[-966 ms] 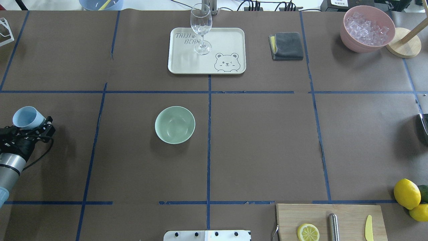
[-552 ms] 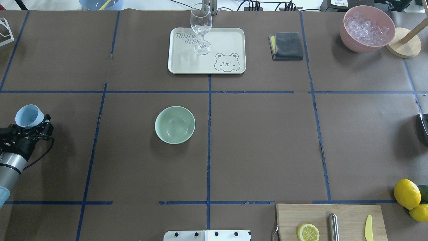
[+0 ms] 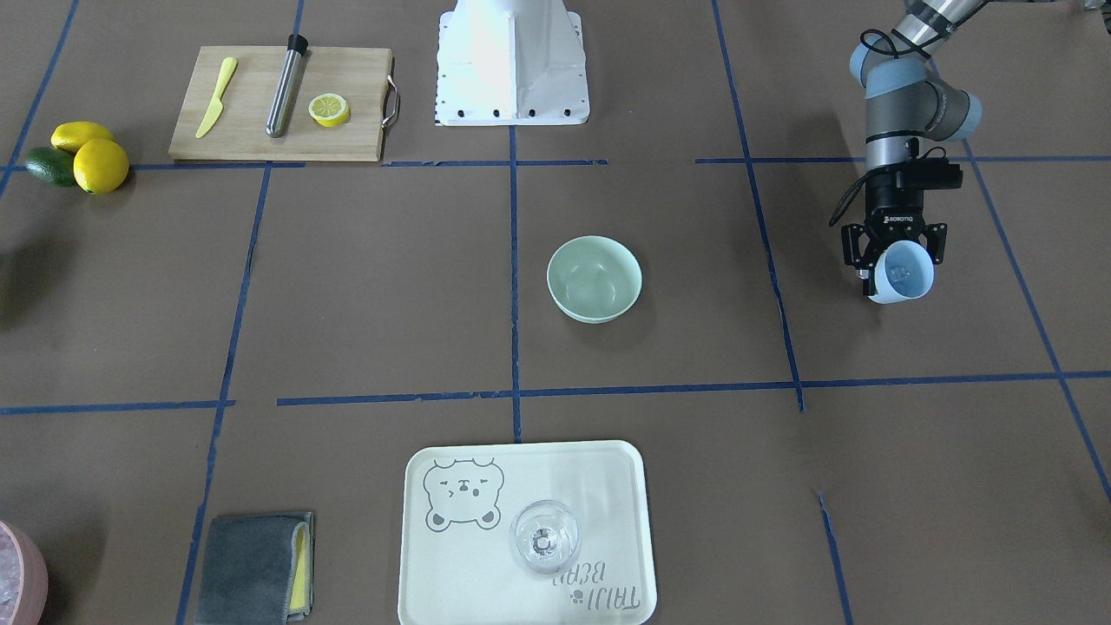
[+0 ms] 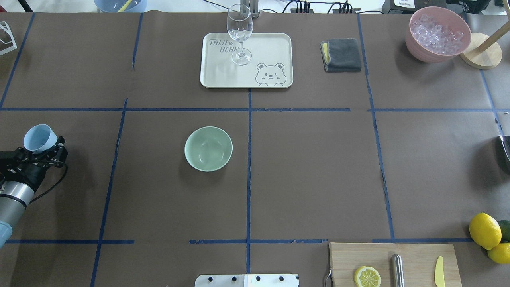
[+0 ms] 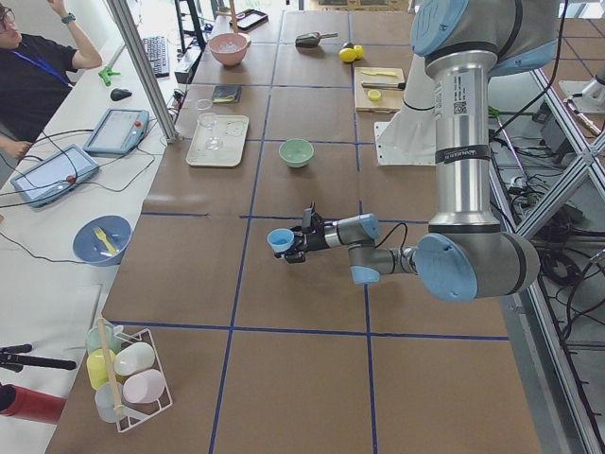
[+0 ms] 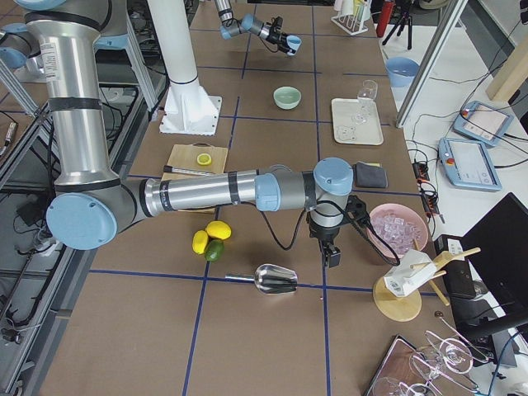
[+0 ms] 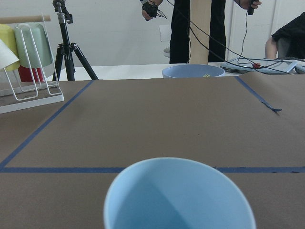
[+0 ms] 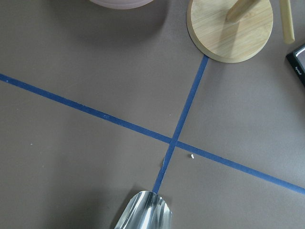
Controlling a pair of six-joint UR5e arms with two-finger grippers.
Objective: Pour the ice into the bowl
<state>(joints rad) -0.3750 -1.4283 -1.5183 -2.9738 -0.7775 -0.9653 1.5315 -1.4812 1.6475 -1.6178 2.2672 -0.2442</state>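
**Robotics lab, not a kitchen**

Desk [image 4: 310, 167] papered brown and gridded with blue tape [image 4: 248, 159]. White side desk [image 5: 52, 284] at 9 o'clock in the left view, with control tablets [image 5: 118, 130] and a person [image 5: 33, 71]. Aluminium frame post [image 5: 142, 66]. Tripod [image 7: 66, 43] at 11 o'clock in the left wrist view.

The bowl [image 4: 208, 148] sits on the bench [image 4: 310, 171] just left of its middle line, and well to the bowl's left the left gripper [image 3: 897, 259] holds the cup [image 4: 39, 138] above the bench. Behind the bowl, at the far edge, lies the tray [image 4: 275, 48] with the glass [image 4: 239, 34] standing on its left part. The cloth [image 4: 342, 54] is right of the tray, and the container [image 4: 416, 52] is in the far right corner. At the near edge, right of the middle, the cutting board [image 4: 414, 259] carries a lemon half [image 4: 367, 276], with whole lemons [image 4: 484, 230] just past its right end.
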